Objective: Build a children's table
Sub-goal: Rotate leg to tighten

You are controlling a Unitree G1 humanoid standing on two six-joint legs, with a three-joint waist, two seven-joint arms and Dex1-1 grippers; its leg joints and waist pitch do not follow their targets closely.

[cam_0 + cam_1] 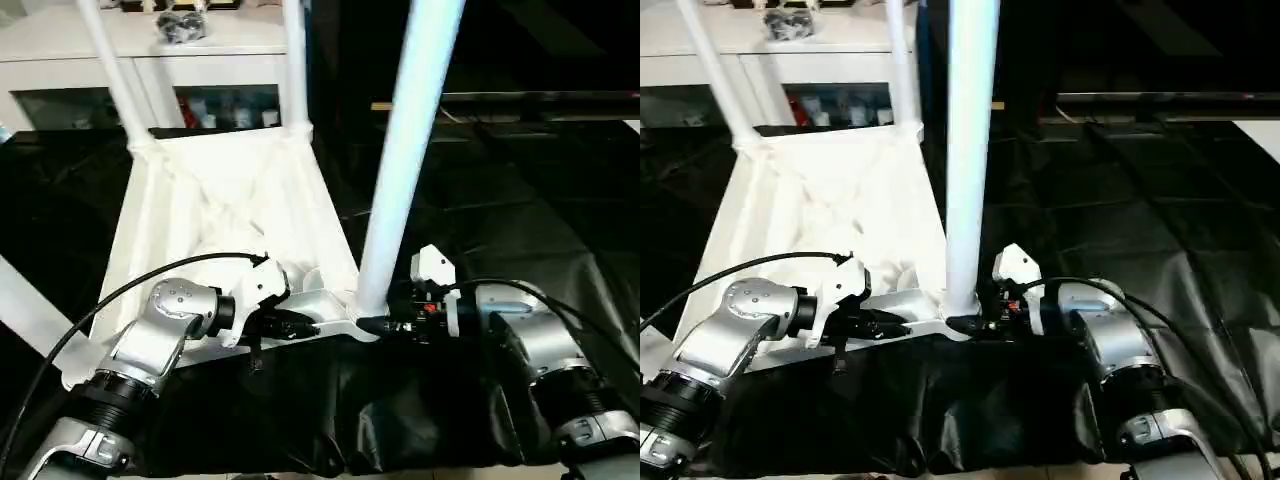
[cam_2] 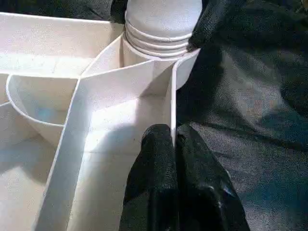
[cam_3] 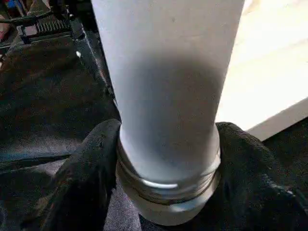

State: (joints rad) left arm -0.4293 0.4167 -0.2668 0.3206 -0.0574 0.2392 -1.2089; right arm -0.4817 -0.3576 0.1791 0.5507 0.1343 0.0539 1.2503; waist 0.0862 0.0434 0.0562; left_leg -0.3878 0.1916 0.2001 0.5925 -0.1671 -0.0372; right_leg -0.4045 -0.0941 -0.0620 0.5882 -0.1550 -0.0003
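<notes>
Ahead of my grippers and off to my left stands a white cabinet with glass doors (image 1: 150, 70), small coloured items dim behind the panes. Under them a crinkled black plastic sheet (image 1: 520, 200) covers the work surface, glossy where light catches its folds.

Two forearms clad in silver, rounded housings are seen, each ending near the body in black ribbed collars with metal rings. A thin black cable is looped from the left forearm (image 1: 165, 325) to its wrist. White angular camera blocks are mounted at both wrists. The right forearm (image 1: 535, 345) carries black cabling and a small red detail. Black, matte, rounded fingers (image 2: 163, 187) are fitted.
</notes>
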